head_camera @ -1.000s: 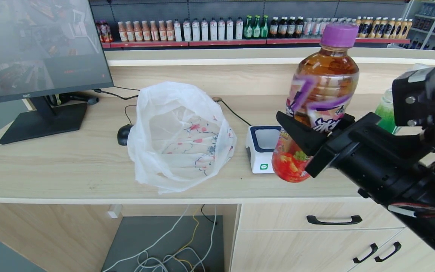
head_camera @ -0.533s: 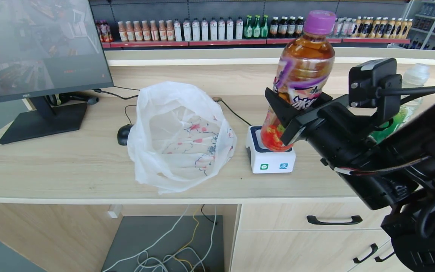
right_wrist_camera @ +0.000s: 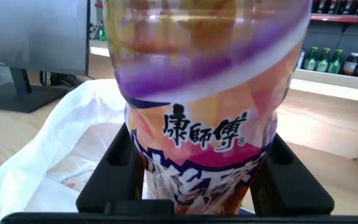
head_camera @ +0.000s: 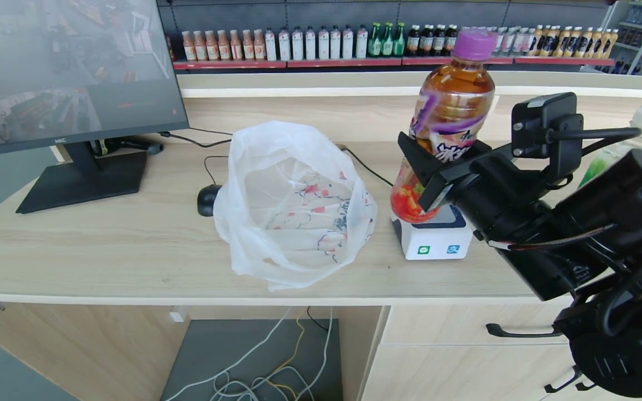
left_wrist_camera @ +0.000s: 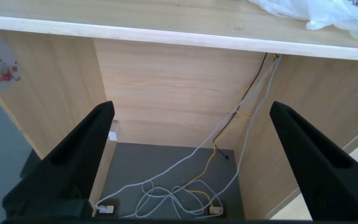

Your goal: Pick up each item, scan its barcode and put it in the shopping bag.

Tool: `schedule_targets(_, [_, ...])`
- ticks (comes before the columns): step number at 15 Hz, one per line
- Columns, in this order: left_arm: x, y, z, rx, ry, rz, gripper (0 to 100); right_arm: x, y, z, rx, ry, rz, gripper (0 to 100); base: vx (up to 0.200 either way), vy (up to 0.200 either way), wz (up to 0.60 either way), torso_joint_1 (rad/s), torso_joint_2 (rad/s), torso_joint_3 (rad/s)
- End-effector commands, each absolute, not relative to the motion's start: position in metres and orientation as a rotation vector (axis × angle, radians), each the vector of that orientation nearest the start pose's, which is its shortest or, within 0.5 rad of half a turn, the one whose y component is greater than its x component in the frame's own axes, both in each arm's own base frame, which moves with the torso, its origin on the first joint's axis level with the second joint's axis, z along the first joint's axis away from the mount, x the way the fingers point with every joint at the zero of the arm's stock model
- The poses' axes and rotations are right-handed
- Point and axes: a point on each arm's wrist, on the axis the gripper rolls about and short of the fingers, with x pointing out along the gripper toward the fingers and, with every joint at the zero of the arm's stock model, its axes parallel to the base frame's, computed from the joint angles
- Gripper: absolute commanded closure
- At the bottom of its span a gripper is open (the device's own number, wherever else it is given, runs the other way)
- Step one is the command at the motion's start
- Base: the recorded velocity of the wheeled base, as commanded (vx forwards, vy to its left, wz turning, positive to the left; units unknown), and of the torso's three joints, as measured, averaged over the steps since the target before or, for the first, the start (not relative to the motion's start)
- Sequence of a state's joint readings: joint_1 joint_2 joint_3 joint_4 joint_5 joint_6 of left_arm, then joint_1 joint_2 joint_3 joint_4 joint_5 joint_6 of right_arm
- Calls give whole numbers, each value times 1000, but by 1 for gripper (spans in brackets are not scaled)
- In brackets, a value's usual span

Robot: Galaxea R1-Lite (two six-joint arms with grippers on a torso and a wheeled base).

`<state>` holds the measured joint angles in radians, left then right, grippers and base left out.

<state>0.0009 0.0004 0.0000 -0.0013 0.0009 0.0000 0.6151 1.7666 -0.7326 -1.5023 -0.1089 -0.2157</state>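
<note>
My right gripper [head_camera: 441, 167] is shut on a tea bottle [head_camera: 446, 117] with a purple cap and a purple-and-orange label, held upright just above the white barcode scanner [head_camera: 435, 240] on the counter. The bottle's label [right_wrist_camera: 207, 134] stands close between the black fingers [right_wrist_camera: 114, 165] in the right wrist view. The white shopping bag [head_camera: 293, 203] stands open on the counter to the left of the scanner. My left gripper [left_wrist_camera: 185, 162] hangs open below the counter edge, over cables on the floor. A green-labelled bottle [head_camera: 630, 139] stands behind my right arm.
A monitor [head_camera: 64, 72] on its stand takes the counter's left end, and a black mouse [head_camera: 208, 200] lies beside the bag. Cables run across the back of the counter. Drawers with black handles [head_camera: 521, 332] sit under the counter on the right. Shelves of bottles line the far wall.
My right arm has carried the bottle left from the counter's right side to just above the scanner. The head camera has shifted, moving the whole scene rightward.
</note>
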Motion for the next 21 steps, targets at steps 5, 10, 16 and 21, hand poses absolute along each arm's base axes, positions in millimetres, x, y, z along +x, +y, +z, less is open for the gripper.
schedule_targets(5, [-23, 0, 76, -2, -2, 2, 0, 251, 173, 227, -40, -487, 443, 100, 0, 200, 0, 0, 1, 2])
schedule_targets(10, [-23, 0, 76, 2, -2, 3, 0, 252, 174, 225, -44, -482, 443, 100, 0, 200, 0, 2, 3, 4])
schedule_targets(16, [-23, 0, 76, 5, -2, 3, 0, 257, 179, 219, -56, -466, 447, 100, 0, 0, 0, 0, 0, 0])
schedule_targets(21, [-23, 0, 76, 5, -2, 3, 0, 261, 179, 209, -88, -439, 450, 100, 0, 0, 0, 0, 0, 0])
